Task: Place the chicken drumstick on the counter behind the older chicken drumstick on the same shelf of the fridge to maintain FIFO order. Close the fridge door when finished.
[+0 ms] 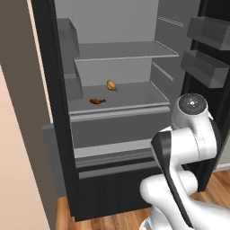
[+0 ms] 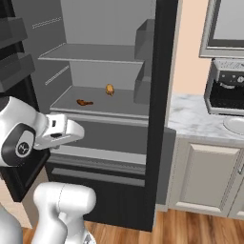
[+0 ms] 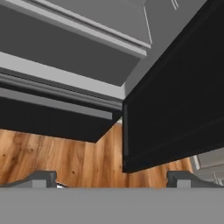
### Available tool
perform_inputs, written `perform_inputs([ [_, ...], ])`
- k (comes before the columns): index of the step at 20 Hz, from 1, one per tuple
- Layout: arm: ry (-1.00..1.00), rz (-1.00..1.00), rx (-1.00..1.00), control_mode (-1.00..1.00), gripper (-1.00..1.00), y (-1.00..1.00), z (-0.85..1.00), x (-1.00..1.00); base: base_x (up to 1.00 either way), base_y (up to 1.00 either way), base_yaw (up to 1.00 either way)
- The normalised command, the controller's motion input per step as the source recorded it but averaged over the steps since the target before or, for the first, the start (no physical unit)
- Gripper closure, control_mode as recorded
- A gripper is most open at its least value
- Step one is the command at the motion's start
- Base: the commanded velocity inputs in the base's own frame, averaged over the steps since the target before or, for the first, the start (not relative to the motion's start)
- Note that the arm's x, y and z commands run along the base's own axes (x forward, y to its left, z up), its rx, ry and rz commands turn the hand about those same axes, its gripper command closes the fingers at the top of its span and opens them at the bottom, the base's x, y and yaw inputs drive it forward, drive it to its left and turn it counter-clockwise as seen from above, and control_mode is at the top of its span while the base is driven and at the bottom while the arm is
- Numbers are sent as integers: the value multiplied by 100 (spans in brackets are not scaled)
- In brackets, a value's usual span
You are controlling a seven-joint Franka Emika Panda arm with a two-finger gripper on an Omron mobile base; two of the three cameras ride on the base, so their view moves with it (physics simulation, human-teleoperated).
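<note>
Your pincer (image 3: 112, 179) sits low by the open right door of the fridge (image 1: 54, 112), tips spread and carrying nothing. The golden chicken drumstick (image 1: 111, 85) already lies on the shelf (image 1: 134, 96), behind the older chicken drumstick (image 1: 97, 101), well above and beyond the pincer. Expect it to be light, rounded and rather slippery; grip across the plump middle if needed.
</note>
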Motion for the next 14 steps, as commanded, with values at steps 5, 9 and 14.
perform_inputs([
  [5, -29, 0, 23, -100, -100, -77, 27, -21, 0, 0, 0],
  [9, -52, 0, 28, -100, -100, -98, 70, -37, 0, 0, 0],
  [14, -53, 0, 27, -100, -100, -78, 67, -18, 0, 0, 0],
])
